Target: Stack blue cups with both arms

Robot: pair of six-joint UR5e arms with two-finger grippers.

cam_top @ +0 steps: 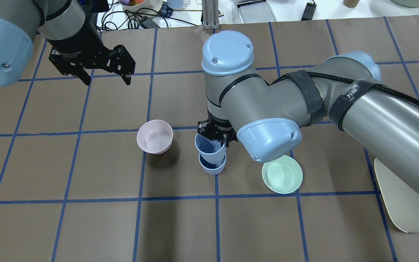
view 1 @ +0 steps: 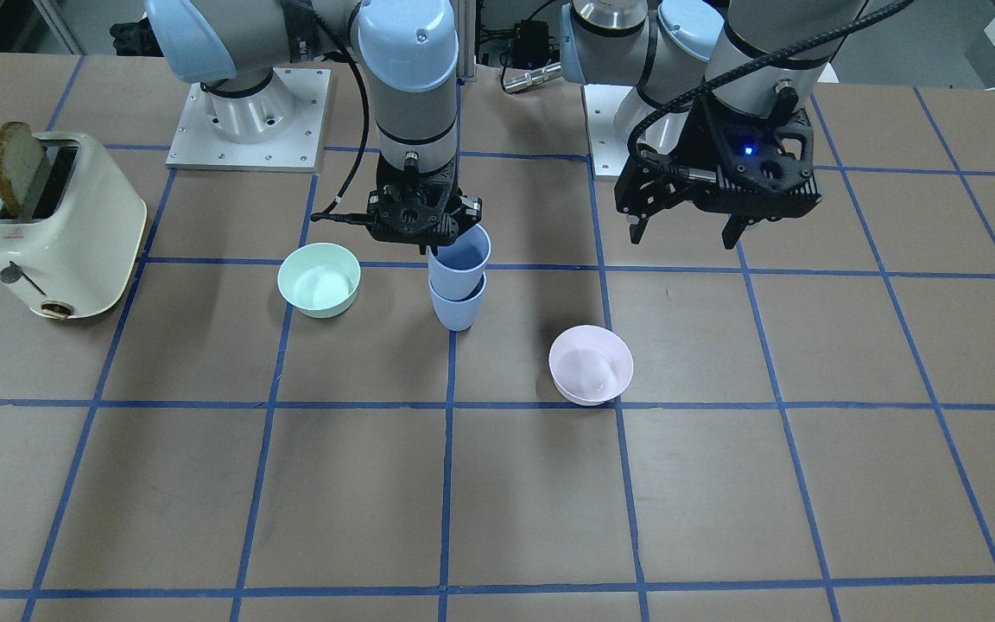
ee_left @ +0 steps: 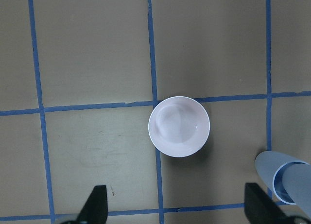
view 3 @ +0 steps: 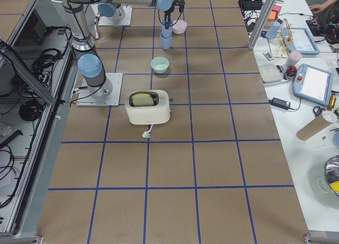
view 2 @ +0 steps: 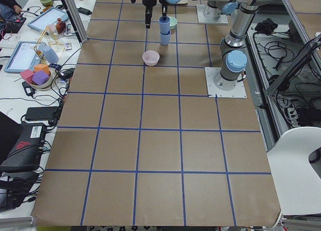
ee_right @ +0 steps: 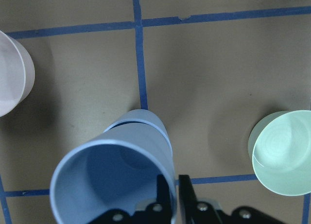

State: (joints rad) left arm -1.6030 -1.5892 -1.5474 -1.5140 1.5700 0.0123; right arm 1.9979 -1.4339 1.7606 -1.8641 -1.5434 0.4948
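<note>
Upper cup (ee_right: 97,185), rim pinched by right end effector (ee_right: 173,184), half-hides lower cup (view 1: 458,311); left end effector (view 1: 684,238) spread.

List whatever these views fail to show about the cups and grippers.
- How deep the upper cup sits in the lower cup: hidden by the lower wall in every view.
- Right gripper: overhead, its own wrist mostly covers it.
- Left gripper: its wrist view cuts off all but the fingertips.
- Toaster: overhead, cut off by the right edge.
</note>
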